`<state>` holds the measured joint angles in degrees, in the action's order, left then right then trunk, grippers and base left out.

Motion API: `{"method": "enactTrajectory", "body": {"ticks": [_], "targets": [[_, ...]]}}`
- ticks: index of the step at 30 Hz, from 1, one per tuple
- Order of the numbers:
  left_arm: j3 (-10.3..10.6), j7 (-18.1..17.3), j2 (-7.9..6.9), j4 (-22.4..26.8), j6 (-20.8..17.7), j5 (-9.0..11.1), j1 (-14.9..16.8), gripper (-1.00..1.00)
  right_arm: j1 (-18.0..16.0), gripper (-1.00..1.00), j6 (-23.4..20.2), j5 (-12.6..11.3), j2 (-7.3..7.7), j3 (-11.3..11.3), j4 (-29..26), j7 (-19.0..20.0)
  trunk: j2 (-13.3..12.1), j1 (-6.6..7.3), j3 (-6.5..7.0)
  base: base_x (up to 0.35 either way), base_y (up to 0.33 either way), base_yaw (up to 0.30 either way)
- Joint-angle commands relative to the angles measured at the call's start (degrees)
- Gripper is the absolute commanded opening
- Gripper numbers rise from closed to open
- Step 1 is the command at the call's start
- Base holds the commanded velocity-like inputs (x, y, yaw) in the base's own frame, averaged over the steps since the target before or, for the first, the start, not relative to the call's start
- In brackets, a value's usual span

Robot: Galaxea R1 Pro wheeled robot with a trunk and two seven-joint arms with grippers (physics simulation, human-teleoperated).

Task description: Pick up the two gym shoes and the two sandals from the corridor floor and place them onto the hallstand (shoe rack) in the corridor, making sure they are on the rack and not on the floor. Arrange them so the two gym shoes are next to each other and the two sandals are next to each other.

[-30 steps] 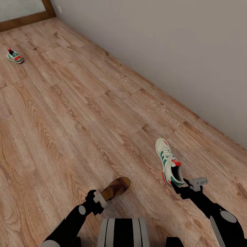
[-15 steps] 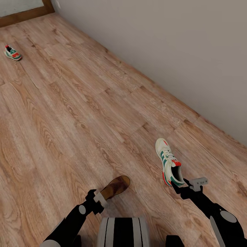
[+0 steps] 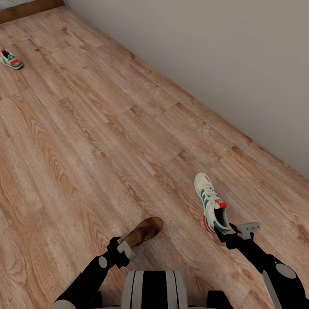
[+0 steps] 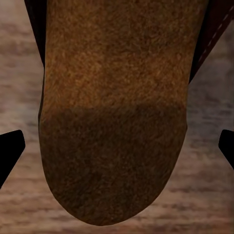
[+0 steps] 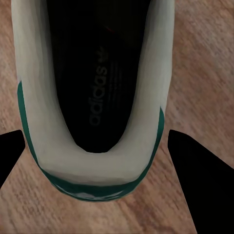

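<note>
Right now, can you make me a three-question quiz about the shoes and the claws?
1. Where is the far gym shoe?
A. on the floor
B. in a claw
C. against the wall

2. How many gym shoes show from the head?
A. one
B. two
C. four

3. What does the left claw hold?
A. a sneaker
B. nothing
C. a brown sandal

Answers:
1 A, it lies alone on the planks.
2 B, one far, one gym shoe at the right claw.
3 C, the sandal's heel sits between its fingers.
</note>
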<state>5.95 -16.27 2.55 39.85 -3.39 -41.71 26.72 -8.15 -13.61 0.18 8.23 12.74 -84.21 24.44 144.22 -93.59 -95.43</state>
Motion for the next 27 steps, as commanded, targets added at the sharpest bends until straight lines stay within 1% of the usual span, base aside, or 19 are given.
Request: {"method": "enactTrajectory", "body": {"ticks": [1,13,14,27], "targets": [[0.0,-0.3,0.00,0.1,-0.3,-0.3,0.0,1.00,0.0,-1.00,-0.4,0.0,-0.01,0.1,-0.1,0.3,0.0,0.01,-0.05,0.000,0.000,0.000],[0.0,-0.3,-0.29,0.1,-0.3,-0.3,0.0,1.00,0.0,-1.00,-0.4,0.0,-0.04,0.1,-0.1,0.3,0.0,0.01,-0.08,0.000,0.000,0.000],[0.0,-0.3,-0.23,0.1,-0.3,-0.3,0.0,-1.00,0.0,-1.00,-0.4,0.0,-0.05,0.1,-0.1,0.3,0.0,0.01,-0.08,0.000,0.000,0.000],[-0.1,-0.2,-0.18,0.1,-0.3,-0.3,0.0,-1.00,0.0,-1.00,-0.4,0.0,-0.03,0.1,-0.1,0.3,0.0,0.01,-0.08,0.000,0.000,0.000]]}}
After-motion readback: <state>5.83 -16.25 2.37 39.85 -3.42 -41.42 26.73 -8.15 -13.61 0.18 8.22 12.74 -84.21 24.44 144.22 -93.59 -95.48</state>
